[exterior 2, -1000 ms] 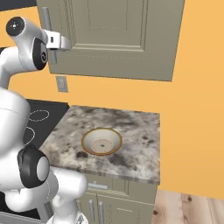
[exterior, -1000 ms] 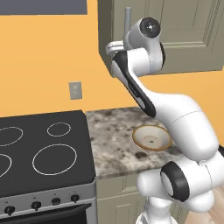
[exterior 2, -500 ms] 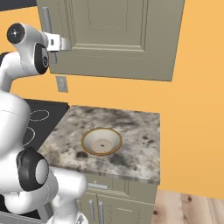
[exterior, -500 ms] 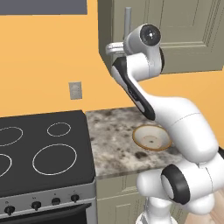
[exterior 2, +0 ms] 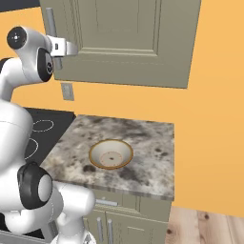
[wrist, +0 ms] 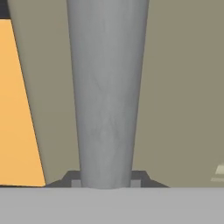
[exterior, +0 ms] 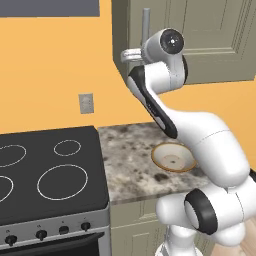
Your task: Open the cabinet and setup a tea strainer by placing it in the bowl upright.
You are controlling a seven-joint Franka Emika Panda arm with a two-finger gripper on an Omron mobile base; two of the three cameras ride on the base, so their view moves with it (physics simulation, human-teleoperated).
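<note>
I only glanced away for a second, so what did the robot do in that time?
Very little. The arm shifted slightly, keeping its gripper at the cabinet handle, a finger on each side of the bar. The door looks shut as before, and the bowl sits unmoved on the counter.

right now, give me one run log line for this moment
phase: at cabinet handle | pincer: fingertips either side of bar, grip unclear | door: shut | bowl: on counter
</note>
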